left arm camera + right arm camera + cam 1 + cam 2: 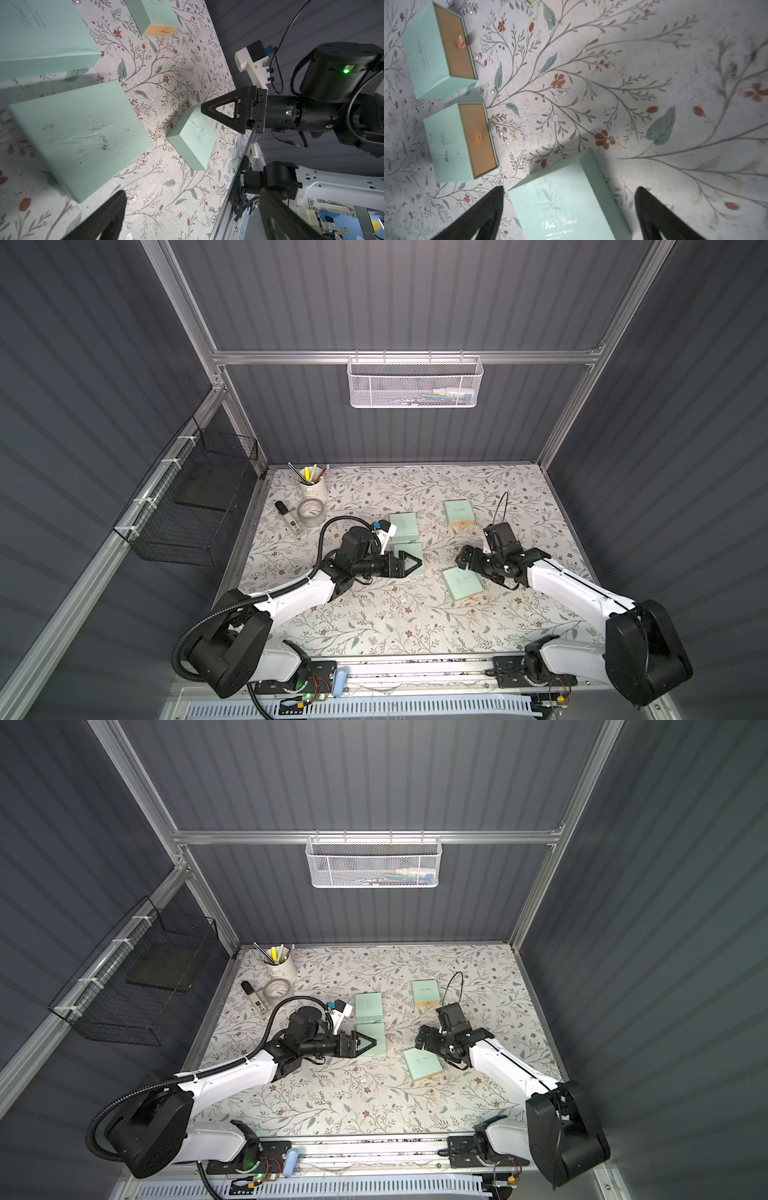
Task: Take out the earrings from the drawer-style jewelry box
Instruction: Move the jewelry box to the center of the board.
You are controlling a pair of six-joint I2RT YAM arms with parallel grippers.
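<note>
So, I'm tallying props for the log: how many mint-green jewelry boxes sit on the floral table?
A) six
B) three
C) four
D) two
C: in both top views four show on the table: the rear-left box, the front-left box, the rear-right box and the front-right box.

Grey ribbed walls (374,302) enclose a floral surface (374,626); a white basket (415,383) hangs far beyond the left gripper (417,562).
</note>
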